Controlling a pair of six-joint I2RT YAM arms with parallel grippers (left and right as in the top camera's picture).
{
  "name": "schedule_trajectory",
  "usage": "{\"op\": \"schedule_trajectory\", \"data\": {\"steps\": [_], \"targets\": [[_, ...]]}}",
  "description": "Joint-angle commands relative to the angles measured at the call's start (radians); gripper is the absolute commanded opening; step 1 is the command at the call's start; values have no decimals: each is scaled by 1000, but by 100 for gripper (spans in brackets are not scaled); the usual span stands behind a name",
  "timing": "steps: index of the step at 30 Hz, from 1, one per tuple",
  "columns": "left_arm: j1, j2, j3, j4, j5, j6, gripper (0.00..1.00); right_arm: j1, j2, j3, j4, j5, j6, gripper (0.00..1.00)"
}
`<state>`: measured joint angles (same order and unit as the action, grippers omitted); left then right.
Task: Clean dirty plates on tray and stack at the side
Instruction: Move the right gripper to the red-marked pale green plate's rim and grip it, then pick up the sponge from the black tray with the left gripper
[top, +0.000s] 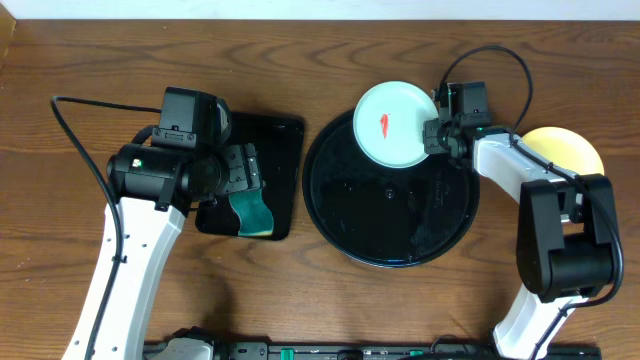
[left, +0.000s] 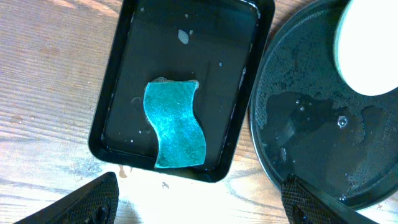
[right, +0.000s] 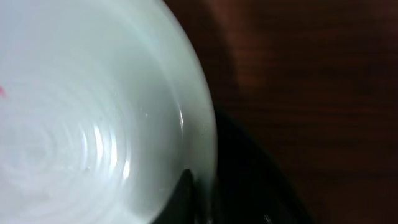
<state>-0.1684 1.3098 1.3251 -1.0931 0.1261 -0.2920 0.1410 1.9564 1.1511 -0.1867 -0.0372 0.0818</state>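
My left gripper (top: 242, 170) hangs with its jaws spread wide and nothing between them. It is over the middle of the rectangular black tray (left: 186, 56), which sits left of the tabletop's middle. The teal sponge (left: 176, 124) lies flat in that tray's wet bottom, toward its near edge, with nothing touching it.

Next along, the round black tray (top: 400, 220) fills the middle of the tabletop. Its floor is wet and bare except at the far edge, where the blue-green plate (top: 405, 140) rests overlapping the rim. A red smear (top: 383, 125) shows near the plate's centre, so it is not yet cleaned. My right gripper (top: 437, 135) is closed down on that plate's right rim — a thin pinch, with one finger showing dark at the rim in the wrist view. Near the right edge of the tabletop, off the tray, a yellow plate (top: 570, 148) lies partly hidden by my right arm.

I judge the step in hand to be placing the dirty plate for wiping. Next, my left gripper needs to drop onto the sponge, close on it and carry it across to the smear — with the right holding the plate against sliding.
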Motion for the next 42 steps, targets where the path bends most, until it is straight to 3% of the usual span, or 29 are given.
{"op": "schedule_trajectory", "data": {"steps": [1, 7, 15, 22, 24, 25, 30, 33, 38, 40, 42], "targets": [[2, -2, 6, -2, 2, -8, 84, 2, -13, -3, -54, -43, 27, 1], [2, -2, 6, -2, 2, -8, 84, 7, -128, -3, -218, -43, 62, 1], [2, -2, 6, -6, 2, -8, 84, 22, -224, -6, -591, -47, 207, 1], [2, -2, 5, -30, 0, -8, 84, 57, -211, -68, -576, -45, 261, 1], [2, 4, 5, -49, -4, -8, 84, 57, -220, -57, -549, -46, 216, 12], [2, 11, 1, -58, -11, -8, 84, 57, -237, -42, -543, -46, 163, 25], [2, 45, -80, -23, -85, -35, 84, 58, -353, 13, -577, -50, 52, 33], [2, 83, -188, 73, -100, -86, 84, 58, -456, 18, -584, -65, 50, 36], [2, 199, -335, 263, -82, -159, 73, 62, -578, 18, -595, -114, 51, 35], [2, 258, -365, 352, -36, -163, 66, 66, -600, 18, -599, -114, 51, 35], [2, 316, -374, 409, -19, -165, 50, 66, -608, 18, -608, -114, 51, 35]]}}
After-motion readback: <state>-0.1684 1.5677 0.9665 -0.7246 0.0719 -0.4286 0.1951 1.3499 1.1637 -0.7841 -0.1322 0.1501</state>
